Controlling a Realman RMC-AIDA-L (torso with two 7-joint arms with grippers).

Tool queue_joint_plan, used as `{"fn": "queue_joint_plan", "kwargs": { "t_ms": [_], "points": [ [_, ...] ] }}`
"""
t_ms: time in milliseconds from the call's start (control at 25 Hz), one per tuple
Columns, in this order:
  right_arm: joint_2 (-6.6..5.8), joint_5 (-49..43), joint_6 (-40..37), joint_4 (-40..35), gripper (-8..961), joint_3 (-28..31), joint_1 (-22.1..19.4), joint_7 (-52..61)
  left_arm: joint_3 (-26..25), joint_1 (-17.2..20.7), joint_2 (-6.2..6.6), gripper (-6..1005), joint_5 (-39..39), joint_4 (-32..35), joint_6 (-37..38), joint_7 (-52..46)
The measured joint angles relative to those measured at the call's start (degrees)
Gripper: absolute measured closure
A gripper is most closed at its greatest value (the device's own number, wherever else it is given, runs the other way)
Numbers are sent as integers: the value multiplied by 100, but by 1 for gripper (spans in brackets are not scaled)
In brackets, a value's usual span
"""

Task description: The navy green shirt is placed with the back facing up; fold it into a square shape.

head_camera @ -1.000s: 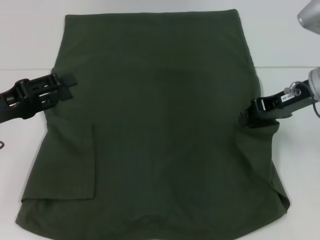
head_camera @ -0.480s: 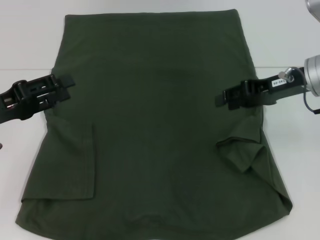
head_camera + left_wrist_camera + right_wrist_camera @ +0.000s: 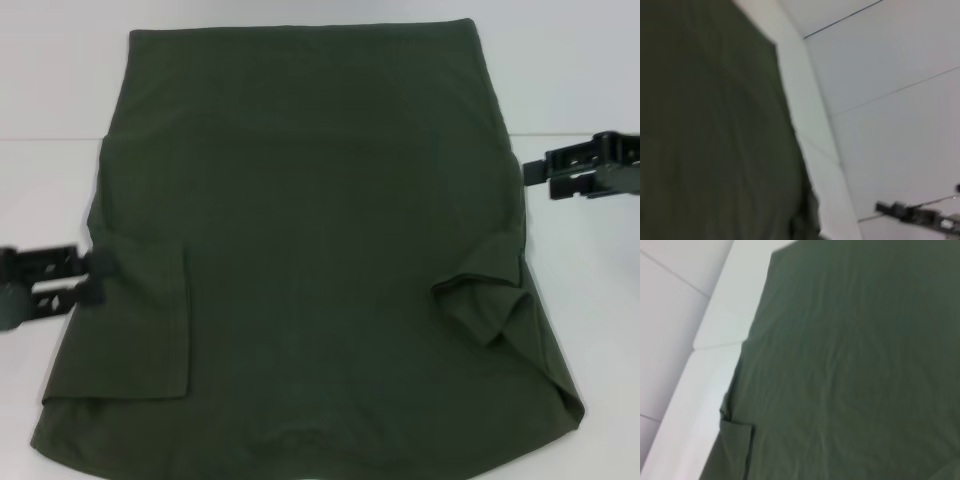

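The dark green shirt (image 3: 310, 230) lies flat across the white table (image 3: 50, 90) and fills most of the head view. Its left sleeve (image 3: 140, 320) is folded inward and lies flat. Its right sleeve (image 3: 490, 300) is folded inward in a crumpled heap. My left gripper (image 3: 95, 278) is open at the shirt's left edge, fingertips at the folded sleeve. My right gripper (image 3: 535, 178) is open just off the shirt's right edge, holding nothing. The left wrist view shows the shirt (image 3: 715, 140). The right wrist view shows the shirt (image 3: 850, 365) and its folded left sleeve (image 3: 735, 440).
Bare white table (image 3: 580, 80) lies on both sides of the shirt and beyond it. The table edge (image 3: 705, 345) appears in the right wrist view. Far off in the left wrist view is the right gripper (image 3: 910, 212).
My right gripper carried the right sleeve inward, let it go and drew back off the shirt to the right. My left gripper moved nearer along the shirt's left edge to the folded sleeve.
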Motion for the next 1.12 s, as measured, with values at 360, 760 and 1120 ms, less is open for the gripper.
{"fn": "queue_joint_plan", "kwargs": {
  "t_ms": [360,760,1120],
  "points": [
    [-118,45,-69,-4,333,6,126,71,-91,509,60,382,1020,301,25,-552],
    [-110,31,-80,9,342,-9,159,86,-128,601,33,383,1522,338,-362,-508],
    [-103,48,-59,40,350,5,154,86,-106,565,-59,383,1813,77,-907,-681]
  ]
}}
